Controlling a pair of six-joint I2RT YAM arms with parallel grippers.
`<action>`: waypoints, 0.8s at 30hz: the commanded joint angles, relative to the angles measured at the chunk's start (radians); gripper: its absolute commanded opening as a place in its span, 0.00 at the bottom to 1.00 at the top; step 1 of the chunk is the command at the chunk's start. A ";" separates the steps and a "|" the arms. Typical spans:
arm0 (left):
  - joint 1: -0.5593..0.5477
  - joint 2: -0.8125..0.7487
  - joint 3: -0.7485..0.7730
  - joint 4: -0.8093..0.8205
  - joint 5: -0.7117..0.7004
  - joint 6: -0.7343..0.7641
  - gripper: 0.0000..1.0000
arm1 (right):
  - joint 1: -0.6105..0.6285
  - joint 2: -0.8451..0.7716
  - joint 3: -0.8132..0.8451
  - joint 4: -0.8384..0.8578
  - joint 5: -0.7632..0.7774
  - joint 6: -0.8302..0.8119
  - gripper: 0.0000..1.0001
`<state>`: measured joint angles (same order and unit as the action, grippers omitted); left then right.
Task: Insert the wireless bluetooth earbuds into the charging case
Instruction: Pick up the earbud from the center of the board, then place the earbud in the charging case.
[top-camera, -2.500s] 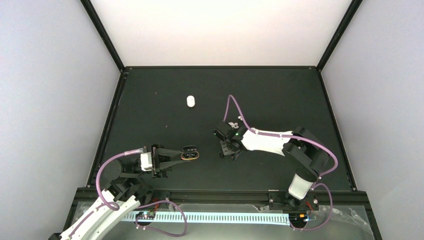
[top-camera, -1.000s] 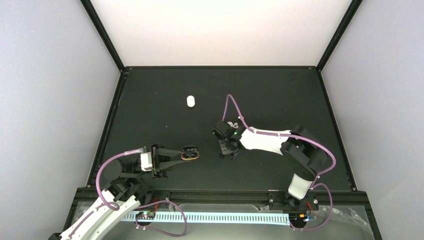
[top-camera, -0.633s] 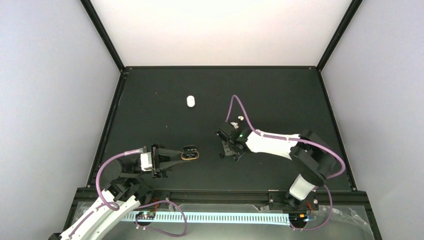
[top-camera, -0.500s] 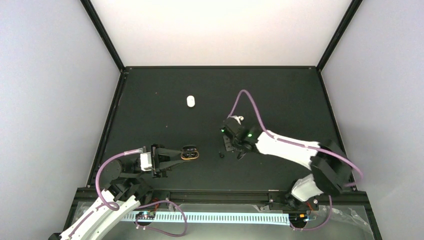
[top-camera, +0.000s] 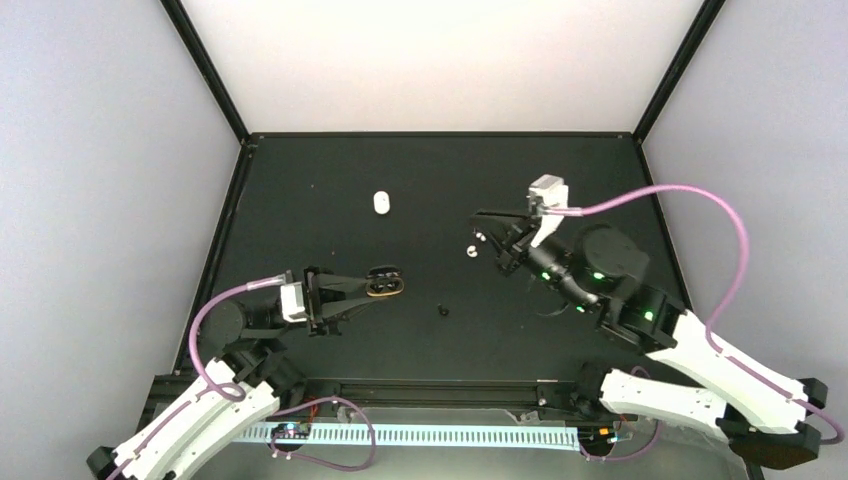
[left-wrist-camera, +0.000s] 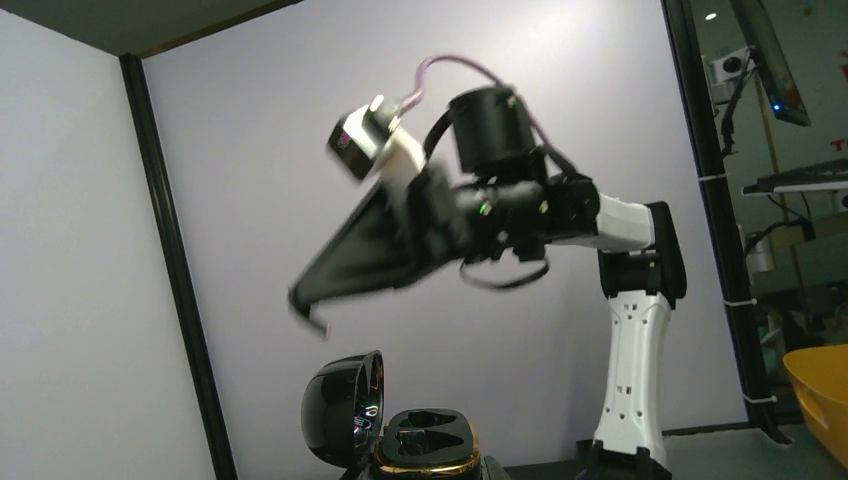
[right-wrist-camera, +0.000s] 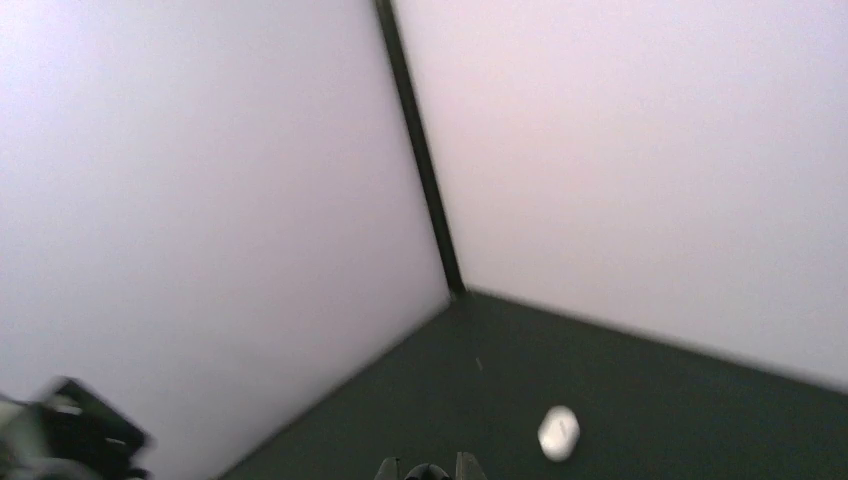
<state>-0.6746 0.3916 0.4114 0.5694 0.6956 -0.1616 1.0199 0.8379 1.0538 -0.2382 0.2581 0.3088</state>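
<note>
A black table (top-camera: 330, 180) fills the floor of a booth with pale walls and black corner posts. Near its front edge the left gripper (top-camera: 366, 289) is clamped on the charging case (top-camera: 388, 284), which has a gold rim. The left wrist view shows the glossy black lid hinged open, but the two wells are too dark to tell what is in them. A black earbud (top-camera: 442, 311) lies alone on the table, to the right of the case and apart from it. Two white earbuds (top-camera: 471, 251) lie farther back, too small to show any shape. They are just beside the right gripper (top-camera: 488, 232), which hangs above the table and points left. It is blurred in the left wrist view, and its own camera cuts off all but the fingertips (right-wrist-camera: 465, 464), so I cannot tell whether it is parted or holding anything. A white oval thing (top-camera: 381, 202) lies well back on the table, smeared in the right wrist view.
</note>
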 joint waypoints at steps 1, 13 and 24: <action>-0.005 0.089 0.045 0.176 -0.009 -0.042 0.01 | 0.103 -0.024 0.059 0.151 0.008 -0.221 0.01; -0.008 0.273 0.088 0.427 0.040 -0.154 0.02 | 0.356 0.042 0.003 0.510 -0.072 -0.466 0.01; -0.012 0.253 0.057 0.434 0.027 -0.178 0.01 | 0.409 0.145 -0.044 0.707 -0.086 -0.540 0.01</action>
<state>-0.6807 0.6601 0.4580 0.9489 0.7151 -0.3271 1.4048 0.9775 1.0061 0.3290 0.1871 -0.1864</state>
